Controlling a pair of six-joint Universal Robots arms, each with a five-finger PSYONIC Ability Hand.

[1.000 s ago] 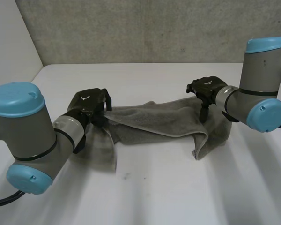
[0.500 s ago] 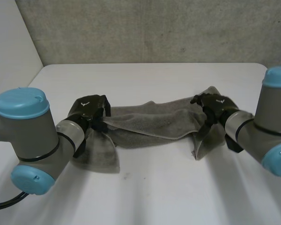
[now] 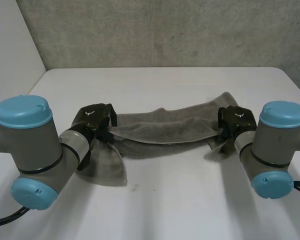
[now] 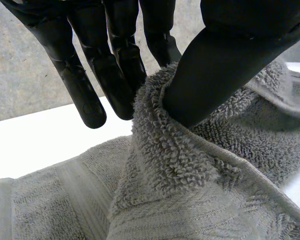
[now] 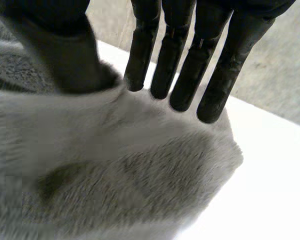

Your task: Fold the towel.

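The grey towel (image 3: 165, 127) lies bunched in a long band across the middle of the white table (image 3: 165, 200), one end drooping in a flap by the left arm and the other crumpled by the right arm. At the towel's left end the left hand (image 3: 95, 117) pinches a raised fold of its edge (image 4: 190, 190) between the thumb (image 4: 225, 60) and near-straight fingers. At the towel's right end the right hand (image 3: 236, 120) nips the cloth (image 5: 115, 175), thumb pressed into it and straight fingers (image 5: 185, 75) behind.
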